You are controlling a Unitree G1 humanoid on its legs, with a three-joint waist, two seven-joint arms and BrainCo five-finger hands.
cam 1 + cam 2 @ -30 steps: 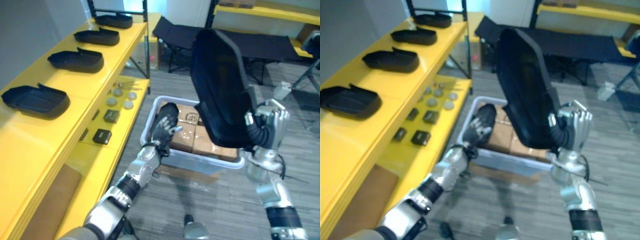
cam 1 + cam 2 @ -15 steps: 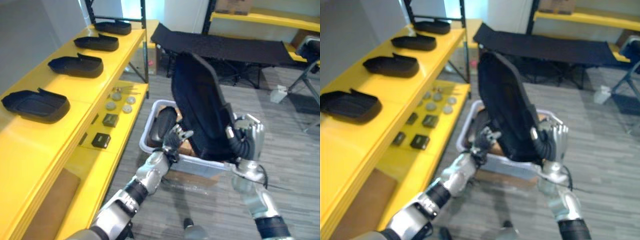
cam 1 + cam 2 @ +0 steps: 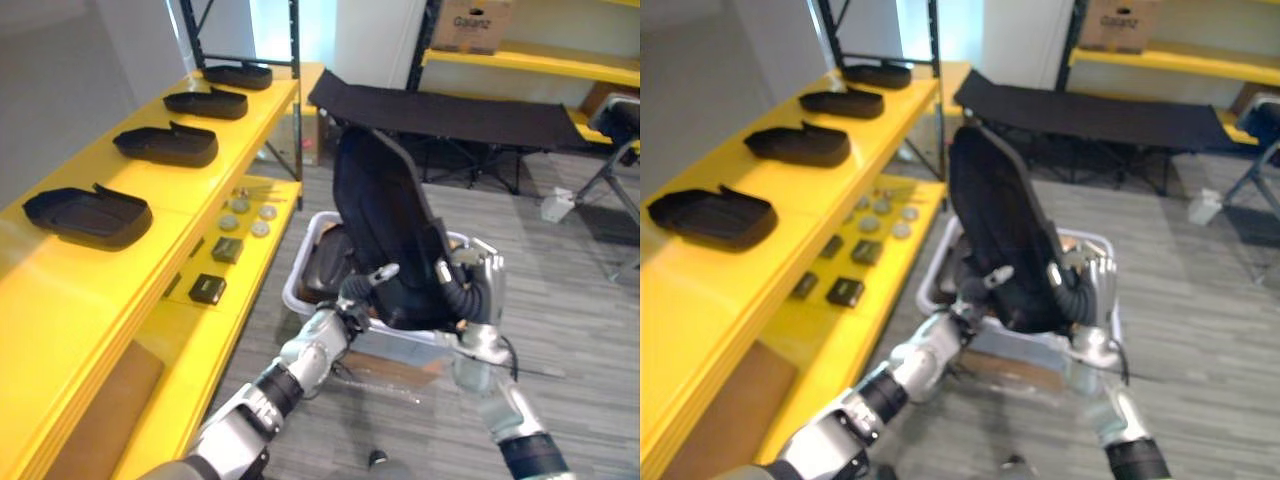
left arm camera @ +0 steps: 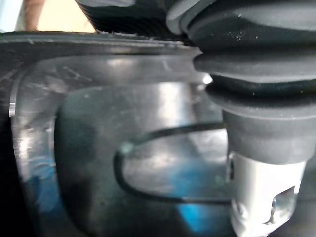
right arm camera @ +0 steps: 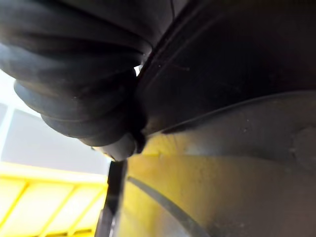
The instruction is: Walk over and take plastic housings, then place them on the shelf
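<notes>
A large black plastic housing stands upright over the grey bin, in front of me. My right hand is shut on its lower right edge, fingers curled round the rim. At the lower left edge my left hand lies against the housing, partly tucked behind it. The left wrist view shows the housing's glossy surface very close to the hand's ribbed cover. Another dark housing lies in the bin.
A yellow shelf runs along the left with several black housings on top, the nearest. Its lower level holds small black boxes and round discs. A black cot stands behind the bin.
The housing has come down and to the left with my right hand. My left hand has risen from the bin to its lower left edge. The camera has shifted too.
</notes>
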